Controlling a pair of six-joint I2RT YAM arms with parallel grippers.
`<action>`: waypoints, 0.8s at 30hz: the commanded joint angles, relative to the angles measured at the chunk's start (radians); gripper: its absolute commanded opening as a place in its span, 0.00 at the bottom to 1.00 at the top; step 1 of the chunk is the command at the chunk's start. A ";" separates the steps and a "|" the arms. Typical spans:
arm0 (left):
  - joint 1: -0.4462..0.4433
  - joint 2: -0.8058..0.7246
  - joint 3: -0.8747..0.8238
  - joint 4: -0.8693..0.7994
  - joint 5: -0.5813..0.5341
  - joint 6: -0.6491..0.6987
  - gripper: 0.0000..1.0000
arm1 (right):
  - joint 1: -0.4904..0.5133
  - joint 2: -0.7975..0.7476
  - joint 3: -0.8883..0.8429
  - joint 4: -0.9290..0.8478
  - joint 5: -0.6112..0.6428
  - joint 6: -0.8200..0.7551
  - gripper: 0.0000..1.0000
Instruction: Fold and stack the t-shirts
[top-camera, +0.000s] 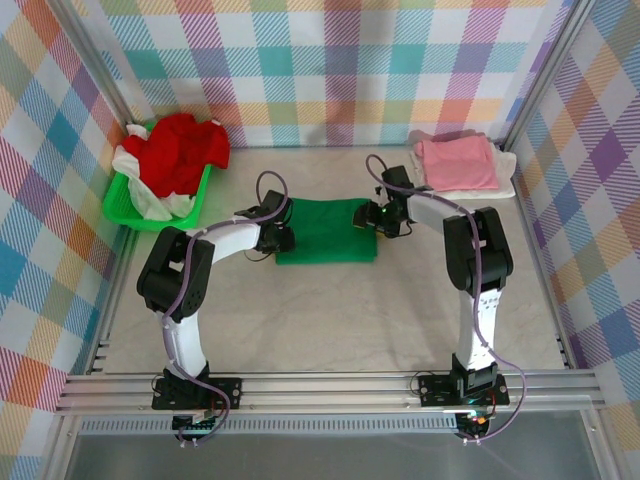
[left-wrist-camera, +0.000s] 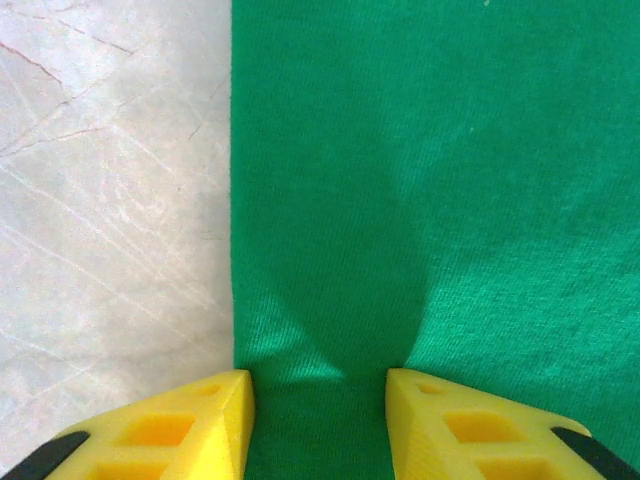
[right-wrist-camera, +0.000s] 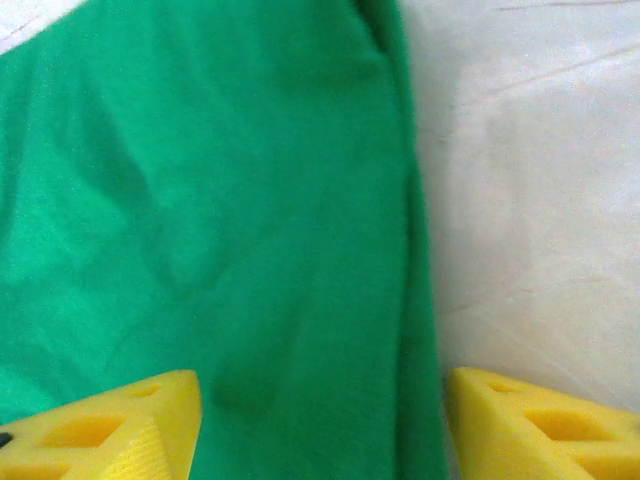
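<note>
**Op:** Since both arms sit at the green t-shirt (top-camera: 325, 235), what's the status?

**Me:** Abt halfway, I'd judge. The green t-shirt lies mid-tabletop (top-camera: 330, 330) as a flat rectangle, so it looks folded at least once. It prob needs one more fold, then a move to the pile. My left gripper (left-wrist-camera: 320, 430) is at its left edge, jaws narrowly apart, cloth lying flat between them. Nothing's pinched, as far as I can tell. My right gripper (right-wrist-camera: 322, 430) straddles the right edge, jaws wide, w/ one finger over cloth and the other over bare tabletop.

**Op:** What pile?

**Me:** Far right corner. The pink t-shirt (top-camera: 455, 162) is folded and lies on a white garment (top-camera: 506, 186) that sticks out past its edges. Looks like two done and stacked, tho I can't tell how neat the bottom one is.

**Op:** And the basket?

**Me:** The lime basket (top-camera: 118, 208) is far left, by the wall. The red t-shirt (top-camera: 185, 150) is heaped in it, crumpled and spilling over the rim. A white t-shirt (top-camera: 140, 190) is bunched beneath and beside it. Both are unfolded, so that's min. two more after the green. Can't see if anything's buried under them.
</note>
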 joint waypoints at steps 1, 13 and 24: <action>0.005 0.032 -0.030 -0.007 -0.008 -0.009 0.40 | 0.065 0.035 0.018 0.021 -0.023 0.021 0.64; 0.007 0.003 -0.043 0.025 -0.007 -0.016 0.40 | 0.088 0.069 0.007 0.086 0.023 0.103 0.18; -0.004 -0.220 -0.078 0.078 0.009 -0.052 0.72 | -0.056 0.023 0.082 0.017 -0.046 -0.068 0.00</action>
